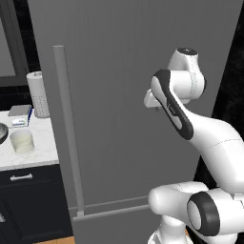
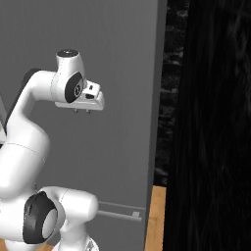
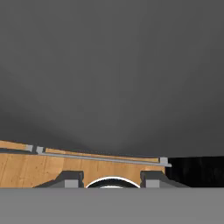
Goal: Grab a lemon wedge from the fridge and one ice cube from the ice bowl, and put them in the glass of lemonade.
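Facing the fridge [image 1: 138,95], the arm holds its gripper [image 3: 112,178] pointed down just in front of the shut grey door, well right of the bar handle [image 1: 68,128]. Nothing of the task looks done: the door is not yet open, so the lemon wedge must be somewhere behind it, out of sight. The glass [image 1: 22,141] stands on the white surface [image 1: 38,152] to the left of the fridge, with pale liquid in it and nothing I can make out added. At the far left edge a dark rounded rim, cut off by the frame, is probably the ice bowl [image 1: 2,132], but too little shows to be sure, and no ice can be seen. A paper towel roll [image 1: 37,94] and a small box [image 1: 21,115] sit behind the glass.

The gripper's fingers [image 3: 72,178] stand somewhat apart with nothing between them; only their tips show, low in the hand view, above a wood floor [image 3: 26,168] and the door's lower edge. Left to do, as I judge it: open the fridge, fetch the wedge, fetch a cube, and drop both in the glass.
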Robot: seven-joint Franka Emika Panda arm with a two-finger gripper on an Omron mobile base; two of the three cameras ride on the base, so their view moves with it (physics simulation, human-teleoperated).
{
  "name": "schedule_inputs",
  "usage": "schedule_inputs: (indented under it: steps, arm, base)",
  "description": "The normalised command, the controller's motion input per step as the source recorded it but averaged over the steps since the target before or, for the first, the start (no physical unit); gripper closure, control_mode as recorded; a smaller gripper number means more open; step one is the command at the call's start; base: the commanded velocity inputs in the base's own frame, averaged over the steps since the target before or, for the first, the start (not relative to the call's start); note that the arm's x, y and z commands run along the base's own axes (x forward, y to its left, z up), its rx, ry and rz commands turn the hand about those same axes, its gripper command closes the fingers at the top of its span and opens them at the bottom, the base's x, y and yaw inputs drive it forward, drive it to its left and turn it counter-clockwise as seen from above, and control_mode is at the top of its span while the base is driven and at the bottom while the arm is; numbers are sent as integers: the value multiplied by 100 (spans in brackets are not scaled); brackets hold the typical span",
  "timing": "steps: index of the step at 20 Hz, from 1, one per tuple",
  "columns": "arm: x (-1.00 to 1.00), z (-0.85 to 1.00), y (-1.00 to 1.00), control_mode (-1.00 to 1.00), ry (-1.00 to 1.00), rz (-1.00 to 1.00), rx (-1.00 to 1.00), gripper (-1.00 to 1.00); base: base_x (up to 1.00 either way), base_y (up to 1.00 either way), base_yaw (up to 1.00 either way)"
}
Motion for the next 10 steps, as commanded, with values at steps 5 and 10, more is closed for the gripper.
schedule_inputs:
  steps: [5, 10]
  arm:
    - [-17, 0, 0, -100, 3, -1, 0, -100]
    - [-90, -6, -1, -100, 3, -15, 7, -100]
  base:
    - [0, 0, 0]
    - [0, 0, 0]
